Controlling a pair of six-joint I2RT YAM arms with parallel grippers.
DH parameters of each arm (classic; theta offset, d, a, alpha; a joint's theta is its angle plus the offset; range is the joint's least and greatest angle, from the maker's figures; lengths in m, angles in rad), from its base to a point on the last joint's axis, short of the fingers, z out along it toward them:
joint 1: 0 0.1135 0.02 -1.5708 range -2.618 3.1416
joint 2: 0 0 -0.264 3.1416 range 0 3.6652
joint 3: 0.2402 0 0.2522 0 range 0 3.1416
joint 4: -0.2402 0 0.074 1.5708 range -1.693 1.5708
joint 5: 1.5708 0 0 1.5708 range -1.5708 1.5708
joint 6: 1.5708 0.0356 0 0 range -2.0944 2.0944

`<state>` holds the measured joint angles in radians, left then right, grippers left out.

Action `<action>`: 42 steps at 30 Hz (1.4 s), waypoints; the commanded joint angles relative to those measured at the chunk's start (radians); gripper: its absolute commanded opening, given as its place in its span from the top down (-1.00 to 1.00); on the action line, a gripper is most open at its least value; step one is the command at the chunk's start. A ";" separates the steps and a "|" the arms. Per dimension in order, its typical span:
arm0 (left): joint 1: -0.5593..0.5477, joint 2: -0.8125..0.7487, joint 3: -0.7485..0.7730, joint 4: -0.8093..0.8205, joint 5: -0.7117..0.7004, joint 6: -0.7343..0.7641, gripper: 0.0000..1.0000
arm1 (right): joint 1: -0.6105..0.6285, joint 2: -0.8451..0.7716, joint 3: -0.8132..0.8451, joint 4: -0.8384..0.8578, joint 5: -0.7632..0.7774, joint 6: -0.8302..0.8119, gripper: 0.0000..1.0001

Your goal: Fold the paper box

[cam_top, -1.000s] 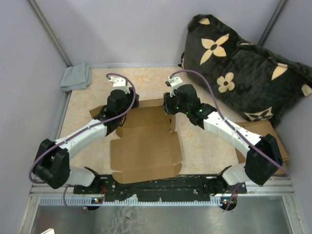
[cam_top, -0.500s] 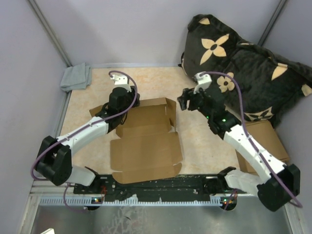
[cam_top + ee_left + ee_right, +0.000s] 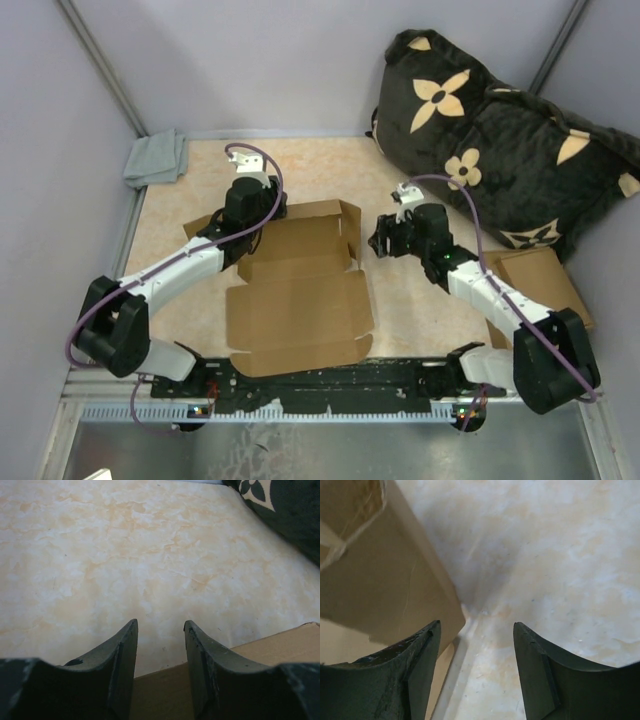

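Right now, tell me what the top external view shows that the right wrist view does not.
Only the top external view shows the whole paper box lying opened out with its far wall raised, the left gripper at that wall's left end, the grey cloth, the flowered cushion and the stack of flat cardboard. Only the right wrist view shows, close up, its fingers apart with nothing between them, beside the box's raised wall. Both show the right gripper, the box and the marbled table.
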<state>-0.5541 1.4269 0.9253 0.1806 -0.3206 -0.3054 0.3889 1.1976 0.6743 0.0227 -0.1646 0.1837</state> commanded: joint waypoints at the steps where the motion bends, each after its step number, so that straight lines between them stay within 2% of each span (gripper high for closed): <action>1: 0.005 0.003 0.029 -0.019 0.013 0.001 0.03 | 0.002 -0.060 -0.044 0.187 -0.172 -0.015 -0.24; 10: 0.005 -0.002 0.020 -0.016 0.021 -0.006 0.04 | 0.002 0.008 -0.050 0.348 -0.328 -0.017 -0.32; 22: 0.005 -0.002 0.018 -0.010 0.028 -0.012 0.04 | 0.006 0.137 0.001 0.429 -0.424 -0.010 -0.28; 26: 0.005 -0.003 0.015 -0.009 0.028 -0.012 0.04 | 0.025 0.154 0.006 0.464 -0.385 0.009 -0.25; 34: 0.006 -0.003 0.014 -0.010 0.032 -0.013 0.04 | 0.119 0.194 0.057 0.423 -0.238 -0.047 -0.12; 42: 0.006 -0.009 0.011 -0.009 0.040 -0.016 0.04 | 0.153 0.228 0.082 0.421 -0.069 -0.040 0.15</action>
<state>-0.5537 1.4269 0.9279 0.1776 -0.2981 -0.3103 0.5285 1.4094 0.7006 0.3927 -0.3462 0.1566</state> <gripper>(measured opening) 0.483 0.449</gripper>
